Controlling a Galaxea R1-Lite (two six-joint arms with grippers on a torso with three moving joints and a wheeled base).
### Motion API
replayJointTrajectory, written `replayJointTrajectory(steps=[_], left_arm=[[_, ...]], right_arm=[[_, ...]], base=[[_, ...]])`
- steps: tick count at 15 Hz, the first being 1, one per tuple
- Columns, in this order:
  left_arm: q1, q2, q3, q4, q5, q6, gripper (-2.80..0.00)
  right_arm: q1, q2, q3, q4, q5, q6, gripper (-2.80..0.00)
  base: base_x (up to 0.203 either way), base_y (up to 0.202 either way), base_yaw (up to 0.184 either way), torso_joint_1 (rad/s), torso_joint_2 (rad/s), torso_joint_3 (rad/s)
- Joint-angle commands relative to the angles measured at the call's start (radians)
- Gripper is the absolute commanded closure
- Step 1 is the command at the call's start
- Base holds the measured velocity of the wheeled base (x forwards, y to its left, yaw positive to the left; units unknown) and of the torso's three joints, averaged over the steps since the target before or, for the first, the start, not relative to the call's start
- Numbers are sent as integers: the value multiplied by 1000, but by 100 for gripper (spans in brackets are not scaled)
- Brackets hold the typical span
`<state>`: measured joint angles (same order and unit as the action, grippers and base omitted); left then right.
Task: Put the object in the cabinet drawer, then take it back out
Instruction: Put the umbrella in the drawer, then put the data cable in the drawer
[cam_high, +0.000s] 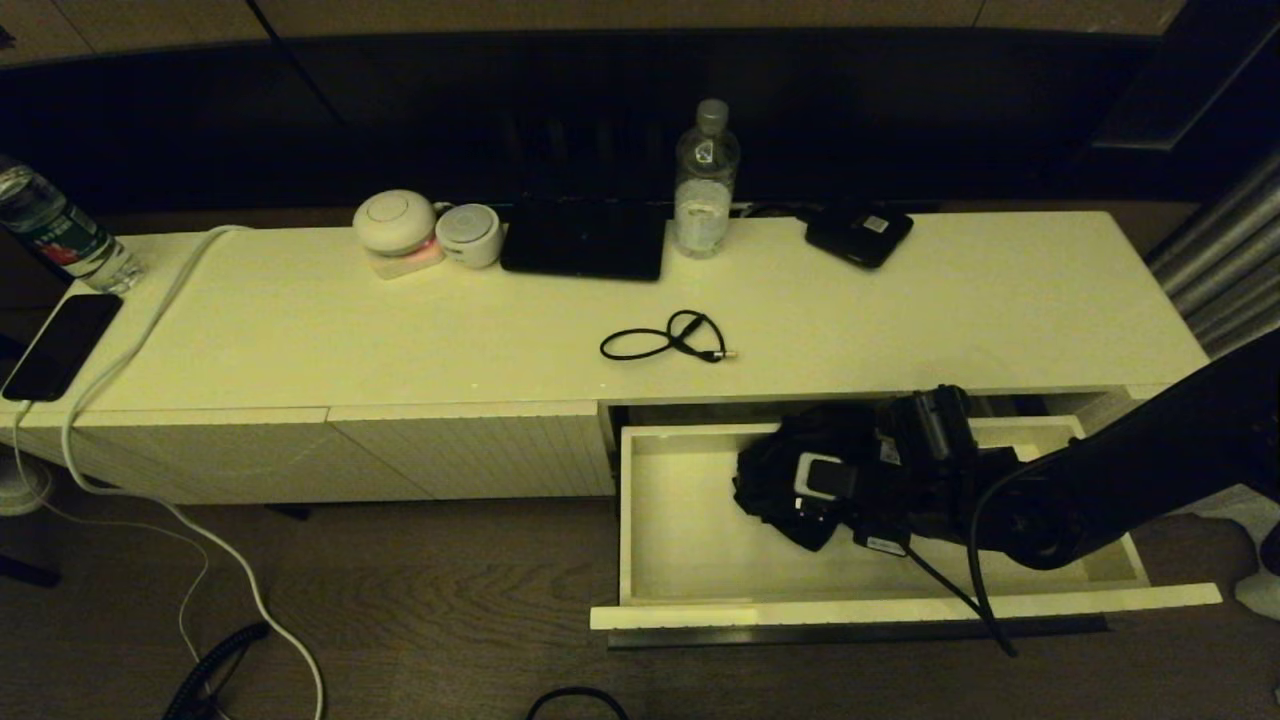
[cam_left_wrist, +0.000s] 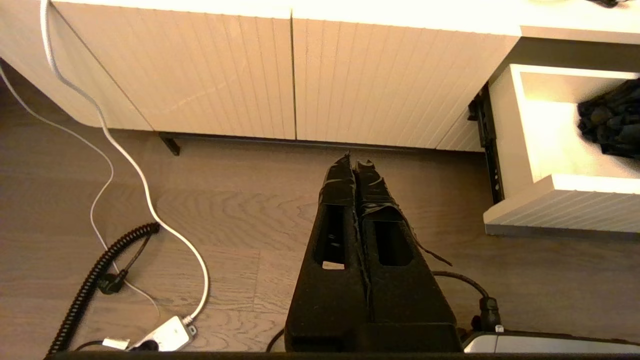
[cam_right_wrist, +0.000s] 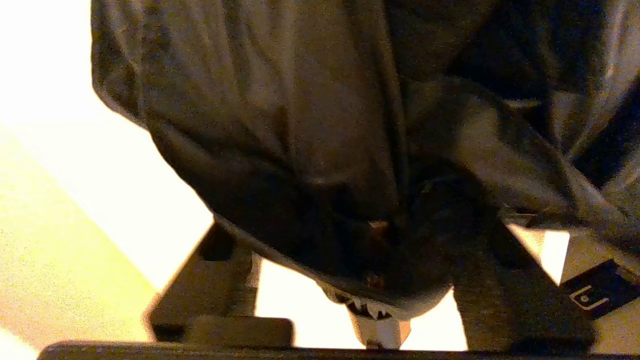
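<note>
The cabinet drawer (cam_high: 900, 607) is pulled out at the right end of the cabinet, its white inside lit; its side wall (cam_left_wrist: 520, 130) also shows in the left wrist view. A loosely folded black umbrella (cam_high: 775, 470) (cam_left_wrist: 610, 120) lies inside the drawer. My right gripper (cam_high: 830, 490) is down in the drawer at the umbrella. In the right wrist view the umbrella's cloth (cam_right_wrist: 300, 125) drapes over the fingers (cam_right_wrist: 215, 280), which stand wide apart with their tips hidden under it. My left gripper (cam_left_wrist: 354, 162) hangs shut and empty above the floor before the ribbed front panels (cam_left_wrist: 375, 90).
On the cabinet top lie a looped black cable (cam_high: 668, 340), a water bottle (cam_high: 706, 180), a black tablet (cam_high: 585, 240), two white round devices (cam_high: 395, 225) and a black box (cam_high: 858, 235). A phone (cam_high: 60, 345) and a white cord (cam_high: 150, 320) lie at the left end. Cables trail on the floor (cam_left_wrist: 150, 200).
</note>
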<state>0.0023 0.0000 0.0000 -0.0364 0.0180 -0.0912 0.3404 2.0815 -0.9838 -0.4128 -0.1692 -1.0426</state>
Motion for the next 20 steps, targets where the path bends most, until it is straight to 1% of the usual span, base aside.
replayJointTrajectory(steps=[1,5,8,9,10,11,12,14,15,16,18,20], left_arm=[[1,-2,0,0,0,-1,0],[1,-2,0,0,0,-1,0],[1,-2,0,0,0,-1,0],[-1,-2,0,0,0,-1,0],[1,-2,0,0,0,-1,0],[1,-2,0,0,0,-1,0],[1,-2,0,0,0,-1,0],[1,-2,0,0,0,-1,0],[1,-2,0,0,0,-1,0],[1,-2,0,0,0,-1,0],[1,-2,0,0,0,-1,0],[1,-2,0,0,0,-1,0]], right_arm=[[3,-95,26,-8,22,-13,-280],[7,-264,41,17,33,-16,-280],[6,-411,41,67,23,12,-280],[6,-455,46,75,9,40,-280],[6,-491,51,96,-14,108,-280],[7,-518,48,149,-31,175,-280],[8,-539,38,204,-38,242,-280],[13,-561,12,268,-40,366,-280],[20,-568,-7,310,-39,488,-280],[34,-574,-30,363,-38,587,-280],[79,-575,-86,430,-39,727,-280],[114,-556,-174,446,-41,895,-280]], base=[[0,0,0,0,0,0],[0,0,0,0,0,0],[0,0,0,0,0,0],[0,0,0,0,0,0],[0,0,0,0,0,0],[0,0,0,0,0,0],[0,0,0,0,0,0],[0,0,0,0,0,0],[0,0,0,0,0,0],[0,0,0,0,0,0],[0,0,0,0,0,0],[0,0,0,0,0,0]])
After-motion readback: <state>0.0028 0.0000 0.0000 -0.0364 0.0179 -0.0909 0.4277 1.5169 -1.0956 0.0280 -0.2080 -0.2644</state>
